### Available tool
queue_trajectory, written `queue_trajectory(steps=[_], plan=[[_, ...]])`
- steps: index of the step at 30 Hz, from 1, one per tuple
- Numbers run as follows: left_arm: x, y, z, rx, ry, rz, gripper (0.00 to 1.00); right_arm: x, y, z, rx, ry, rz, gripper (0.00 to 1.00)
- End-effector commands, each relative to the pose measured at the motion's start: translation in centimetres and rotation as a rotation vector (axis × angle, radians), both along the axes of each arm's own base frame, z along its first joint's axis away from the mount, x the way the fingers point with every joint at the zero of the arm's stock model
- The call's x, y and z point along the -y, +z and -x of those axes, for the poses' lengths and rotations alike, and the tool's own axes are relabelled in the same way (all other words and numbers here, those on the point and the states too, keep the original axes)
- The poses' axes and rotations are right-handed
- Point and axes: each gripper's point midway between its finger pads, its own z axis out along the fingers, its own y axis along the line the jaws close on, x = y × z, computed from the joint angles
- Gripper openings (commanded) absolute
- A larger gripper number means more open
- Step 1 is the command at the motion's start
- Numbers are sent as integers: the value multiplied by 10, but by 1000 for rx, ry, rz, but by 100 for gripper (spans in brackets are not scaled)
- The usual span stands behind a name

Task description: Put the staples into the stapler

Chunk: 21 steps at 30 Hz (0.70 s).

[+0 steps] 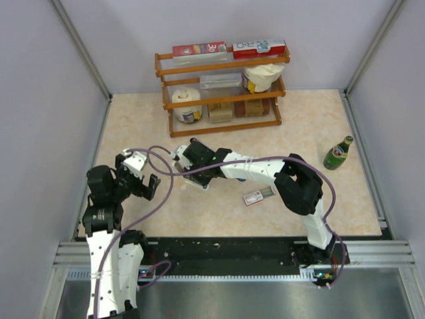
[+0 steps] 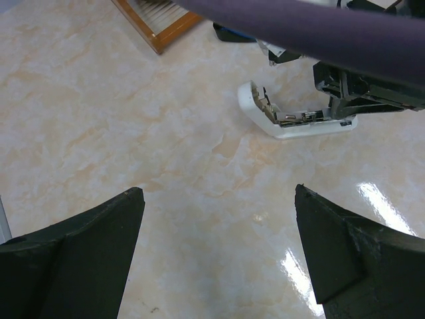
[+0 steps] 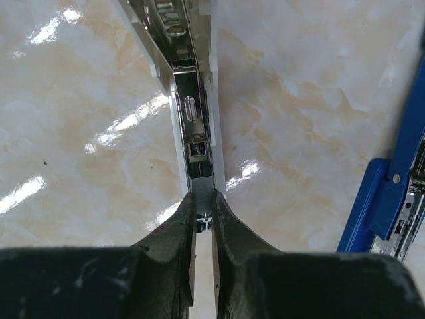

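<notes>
The white stapler lies opened on the table, its metal channel facing up; it also shows in the left wrist view and from above. My right gripper is shut on a thin grey strip of staples, whose far end sits in the front of that channel. The red-and-white staples box lies on the table under the right arm. My left gripper hovers open and empty over bare table to the left of the stapler.
A blue stapler lies just right of the white one. A wooden shelf with boxes and jars stands at the back. A green bottle stands at the right. A purple cable loops over the table.
</notes>
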Motion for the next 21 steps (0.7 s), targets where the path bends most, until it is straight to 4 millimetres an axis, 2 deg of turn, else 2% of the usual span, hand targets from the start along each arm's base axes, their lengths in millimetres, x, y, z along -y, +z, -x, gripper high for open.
queue_trajectory(steps=[1, 21], plan=[[2, 10, -3, 54, -15, 4, 99, -1, 3, -1, 42, 11, 8, 6], [2, 10, -3, 52, -12, 6, 99, -1, 1, -1, 64, 23, 26, 8]])
